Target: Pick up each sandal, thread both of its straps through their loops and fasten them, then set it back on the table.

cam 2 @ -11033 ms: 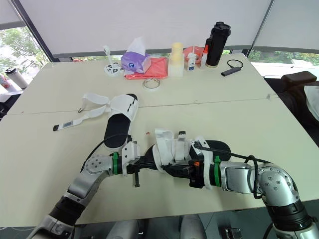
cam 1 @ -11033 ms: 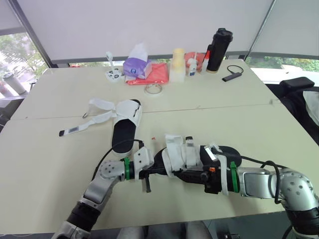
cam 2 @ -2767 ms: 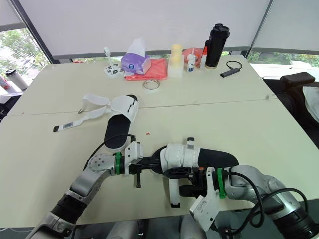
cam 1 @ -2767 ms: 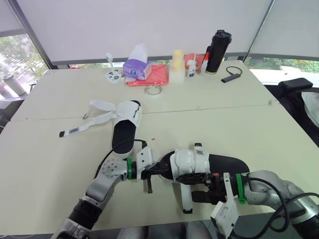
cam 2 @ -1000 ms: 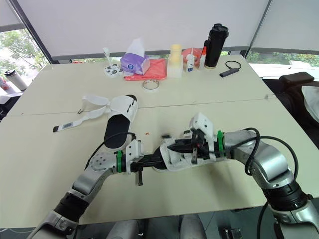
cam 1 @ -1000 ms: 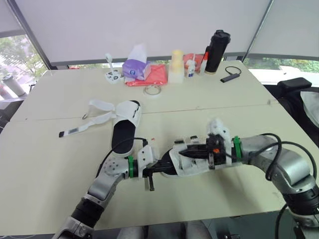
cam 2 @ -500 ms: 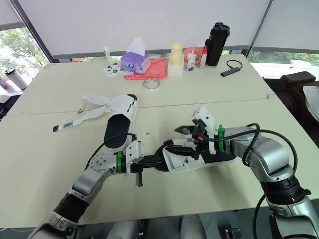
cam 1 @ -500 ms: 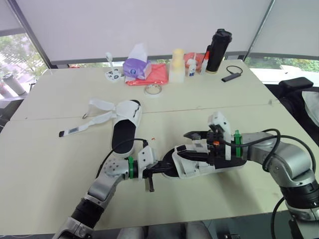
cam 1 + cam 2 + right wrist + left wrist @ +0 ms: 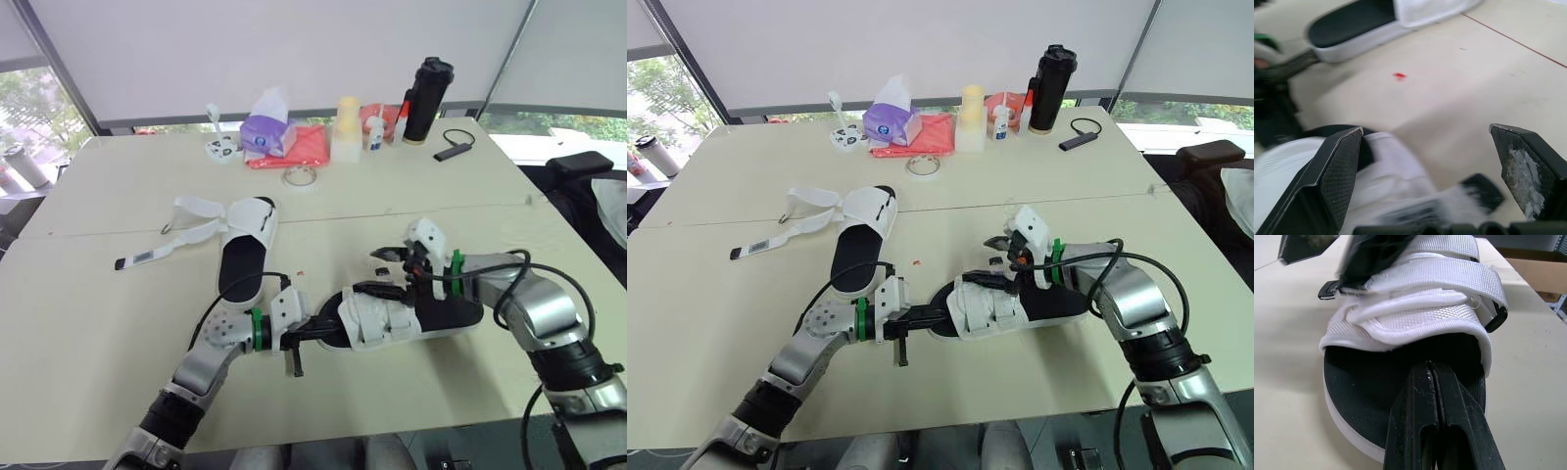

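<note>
- Now we find the sandal [image 9: 402,318] flat on the table [image 9: 118,323], no longer tilted.
- Our left gripper [image 9: 318,331] still presses on its toe.
- Our right gripper [image 9: 384,266], jaws spread wide, is just above its straps.

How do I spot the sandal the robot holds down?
On the cream table, look near the front edge. The sandal there has one end pressed down by the left gripper. Its white straps wrap over it; the other sandal has them loose.

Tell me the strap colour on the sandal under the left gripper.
White: woven straps of the black-soled sandal, best in the left wrist view.
</note>
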Controlling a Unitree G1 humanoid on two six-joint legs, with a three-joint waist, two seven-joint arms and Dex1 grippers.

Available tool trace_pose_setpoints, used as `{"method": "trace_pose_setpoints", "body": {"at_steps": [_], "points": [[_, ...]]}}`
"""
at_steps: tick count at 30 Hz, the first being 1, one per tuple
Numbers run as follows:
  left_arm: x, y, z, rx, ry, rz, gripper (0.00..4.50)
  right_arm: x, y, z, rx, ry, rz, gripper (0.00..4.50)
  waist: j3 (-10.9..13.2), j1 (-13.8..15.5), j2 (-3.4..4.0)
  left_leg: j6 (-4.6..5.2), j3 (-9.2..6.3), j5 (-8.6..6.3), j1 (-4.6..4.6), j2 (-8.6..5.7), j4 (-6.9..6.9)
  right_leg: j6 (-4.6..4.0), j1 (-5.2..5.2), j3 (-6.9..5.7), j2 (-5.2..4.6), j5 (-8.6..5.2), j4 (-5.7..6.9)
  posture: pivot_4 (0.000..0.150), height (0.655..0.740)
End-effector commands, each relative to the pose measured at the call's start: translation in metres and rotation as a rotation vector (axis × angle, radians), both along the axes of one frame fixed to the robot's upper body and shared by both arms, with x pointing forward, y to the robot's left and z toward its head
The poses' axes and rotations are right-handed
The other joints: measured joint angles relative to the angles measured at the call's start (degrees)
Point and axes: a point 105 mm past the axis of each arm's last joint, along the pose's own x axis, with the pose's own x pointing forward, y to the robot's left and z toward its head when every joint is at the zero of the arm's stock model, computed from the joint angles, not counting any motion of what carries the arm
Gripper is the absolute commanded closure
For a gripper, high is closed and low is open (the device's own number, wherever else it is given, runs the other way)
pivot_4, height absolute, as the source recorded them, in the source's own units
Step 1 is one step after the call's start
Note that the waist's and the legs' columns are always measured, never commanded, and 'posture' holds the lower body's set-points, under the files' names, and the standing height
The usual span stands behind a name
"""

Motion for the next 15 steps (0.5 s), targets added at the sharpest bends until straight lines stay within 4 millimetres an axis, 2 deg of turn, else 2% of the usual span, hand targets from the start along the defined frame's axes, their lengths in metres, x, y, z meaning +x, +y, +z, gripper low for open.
{"method": "trace_pose_setpoints", "body": {"at_steps": [1, 6, 8, 12, 15], "points": [[-0.001, 0.001, 0.001, -0.001, -0.004, 0.008, 4.5, 0.008, -0.004, 0.002, -0.042, -0.041, -0.01, 0.06, 0.0, 0.0, 0.0, 0.0, 0.0, 0.0, 0.0, 0.0, -0.01, 0.01, -0.01, 0.0, 0.0, 0.01, 0.0, 0.15, 0.74], [0.0, 0.0, 0.002, -0.003, -0.005, 0.009, 4.5, 0.014, -0.007, -0.008, -0.131, -0.074, 0.008, 0.06, 0.0, 0.0, 0.0, 0.0, 0.0, 0.0, 0.0, -0.01, -0.01, 0.14, -0.01, 0.0, 0.01, 0.07, 0.01, 0.15, 0.74], [0.001, 0.0, 0.002, -0.004, -0.006, 0.01, 4.5, 0.017, -0.01, -0.005, -0.132, -0.094, 0.004, 0.06, 0.0, 0.1, 0.0, 0.0, 0.0, 0.0, 0.0, -0.01, -0.01, 0.14, 0.0, 0.0, 0.01, 0.08, 0.0, 0.15, 0.74], [0.001, 0.0, 0.002, -0.005, -0.008, 0.015, 4.5, 0.025, -0.017, 0.038, -0.002, -0.111, -0.053, 0.06, 0.0, 0.0, 0.01, -0.01, -0.01, 0.0, -0.01, -0.01, 0.0, 0.15, -0.01, 0.0, 0.01, 0.08, 0.01, 0.15, 0.74], [0.001, -0.001, 0.002, -0.007, -0.01, 0.017, 4.5, 0.016, -0.023, 0.065, 0.043, -0.116, -0.034, 0.06, 0.0, 0.1, 0.03, -0.01, -0.01, 0.01, -0.02, -0.01, 0.0, 0.15, -0.05, 0.01, 0.0, 0.08, 0.04, 0.15, 0.74]]}}
